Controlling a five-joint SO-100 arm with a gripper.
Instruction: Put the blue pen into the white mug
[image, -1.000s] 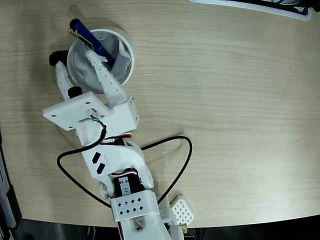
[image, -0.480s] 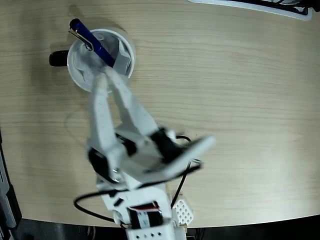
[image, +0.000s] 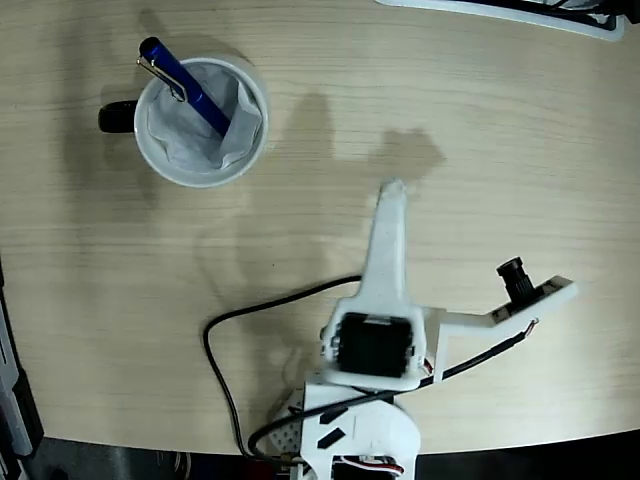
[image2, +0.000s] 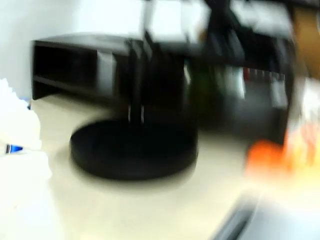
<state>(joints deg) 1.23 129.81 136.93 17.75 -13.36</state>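
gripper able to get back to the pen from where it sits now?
Probably yes. The pen leans out of the mug with its capped end clear of the rim, and only bare table lies between it and the gripper.

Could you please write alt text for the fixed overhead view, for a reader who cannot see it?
A slim blue pen stands tilted inside a round white mug at upper left of a pale wooden table. The white robot arm's gripper points up, well clear of the mug.

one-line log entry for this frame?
pen: in mug, cap end over rim | gripper: off mug, empty, jaw state unclear | wrist view: blurred
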